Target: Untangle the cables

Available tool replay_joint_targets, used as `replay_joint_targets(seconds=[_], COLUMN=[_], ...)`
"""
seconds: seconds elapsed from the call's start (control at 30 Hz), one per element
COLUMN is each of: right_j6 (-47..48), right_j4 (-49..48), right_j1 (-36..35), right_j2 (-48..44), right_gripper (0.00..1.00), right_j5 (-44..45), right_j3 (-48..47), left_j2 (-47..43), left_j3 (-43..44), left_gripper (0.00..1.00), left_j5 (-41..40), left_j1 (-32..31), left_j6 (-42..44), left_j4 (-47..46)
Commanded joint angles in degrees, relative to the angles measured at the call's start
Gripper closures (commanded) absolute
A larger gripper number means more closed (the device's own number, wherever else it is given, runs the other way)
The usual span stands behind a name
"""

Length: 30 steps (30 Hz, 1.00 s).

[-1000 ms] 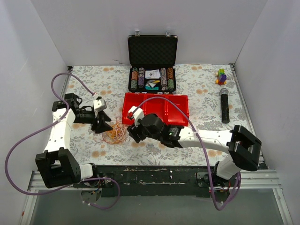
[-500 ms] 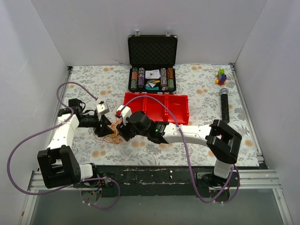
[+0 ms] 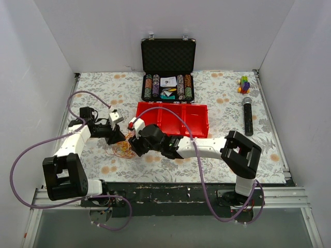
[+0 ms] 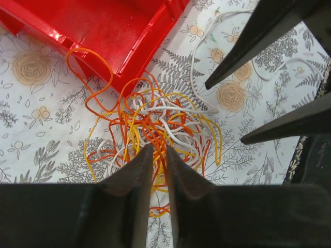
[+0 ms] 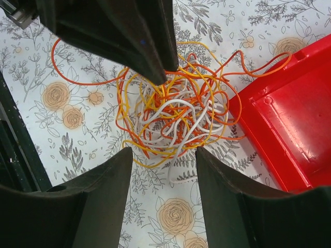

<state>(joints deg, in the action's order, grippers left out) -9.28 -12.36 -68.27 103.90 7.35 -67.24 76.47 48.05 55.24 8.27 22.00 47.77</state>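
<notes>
- Left gripper [image 4: 158,151]: jaws nearly together over orange strands; whether they pinch any, I cannot tell.
- Right gripper [image 5: 163,152]: jaws wide, straddling the cables [image 5: 173,111], which touch the red tray [image 5: 289,113] at its left corner.
- Behind the tray: poker-chip case [image 3: 168,70]; to its right: microphone [image 3: 247,116].
- Floral tablecloth [image 5: 176,217], white walls [image 3: 51,41].

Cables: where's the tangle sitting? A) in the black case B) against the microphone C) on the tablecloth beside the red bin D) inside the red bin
C: the cables lie bunched on the tablecloth, just off the corner of the red bin, not in it.
</notes>
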Motion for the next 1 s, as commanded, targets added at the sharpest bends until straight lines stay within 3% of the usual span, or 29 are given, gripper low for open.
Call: replay_joint_targets(seconds=[0.0,0.03,0.4,0.57,0.7,0.8,0.97], right_j6=[-2.1,-2.1,-1.4,-2.4,-2.8,-2.8,-0.7], right_j4=[-3.8,-3.9,-6.1,-7.8,-9.7,-10.3,-13.4], right_j1=[0.2,0.2,0.3,0.3,0.2,0.3,0.3], right_j2=[1.4,1.7,2.1,1.0,0.5,0.7,-1.1], right_gripper=[0.41,0.41,0.38,0.37,0.32,0.28,0.26], right_j5=[1.6,2.0,6.5,10.4,13.5,16.5,17.5], right_j3=[-0.3,-0.3,-2.4,-0.8,-1.6,-3.6,-3.5], left_j2=[0.2,0.3,-4.8,-9.2,-11.1,-9.4,-5.7], left_j3=[1.9,2.9,18.9,26.2,29.4,33.1,40.6], left_gripper=[0.93,1.0,1.0,1.0,1.0,1.0,1.0], left_j5=[-1.4,-1.5,3.7,4.8,6.7,8.6,9.6], left_j1=[-0.8,-0.7,-0.8,-0.7,-0.6,-0.6,-0.7], left_j6=[-3.8,-3.9,-3.2,-17.2,-23.4,-22.3,-13.0], left_j4=[-4.3,-3.1,13.9,6.2,2.5,8.3,21.2])
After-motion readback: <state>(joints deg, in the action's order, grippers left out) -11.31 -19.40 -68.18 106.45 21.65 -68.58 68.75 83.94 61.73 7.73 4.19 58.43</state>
